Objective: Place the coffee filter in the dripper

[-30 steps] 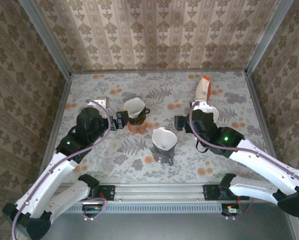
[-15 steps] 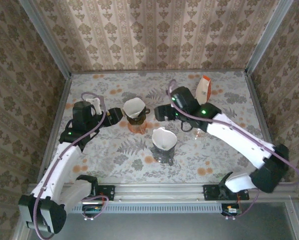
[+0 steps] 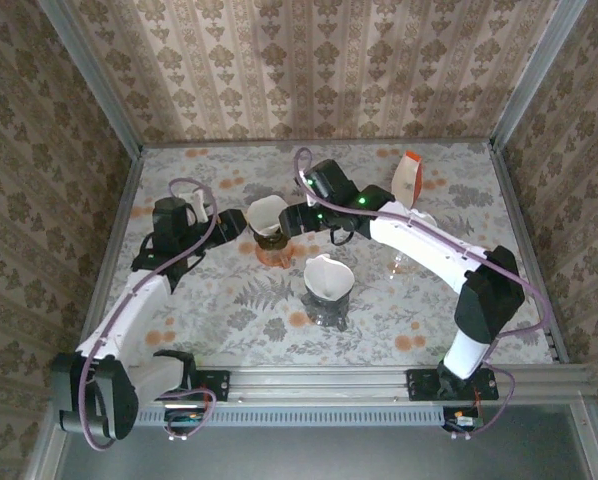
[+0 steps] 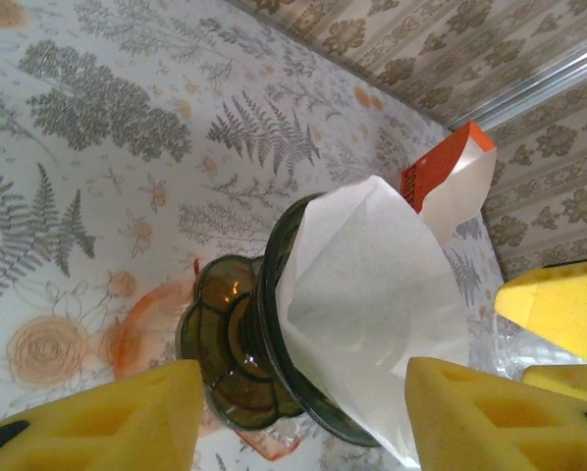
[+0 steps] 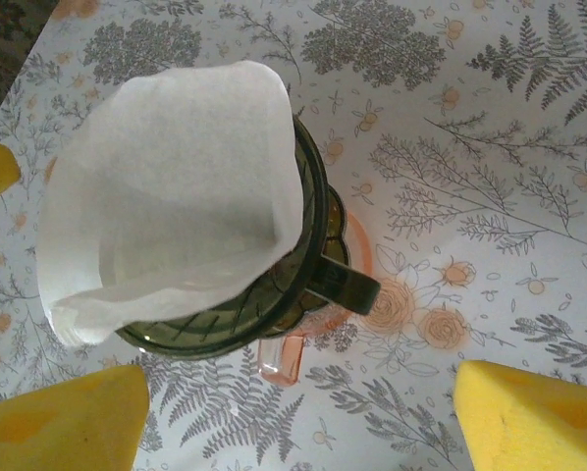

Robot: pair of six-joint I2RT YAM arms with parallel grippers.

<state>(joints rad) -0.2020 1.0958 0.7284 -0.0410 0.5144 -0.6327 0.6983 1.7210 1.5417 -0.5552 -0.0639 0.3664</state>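
Both arms are reaching in vs 1 s ago; left claw [image 3: 237, 230] & right claw [image 3: 291, 218], both released, are flanking dripper [image 5: 345, 285] toward worktop's [image 3: 229, 310] far edge, left half. Filter [image 5: 171, 186] is sitting loose inside. Seating step; next prob. needs gentle press.

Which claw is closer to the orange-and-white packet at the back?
Right. The right claw sits just right of the green dripper, on the side facing the packet. The left claw is on the dripper's other side, farther away.
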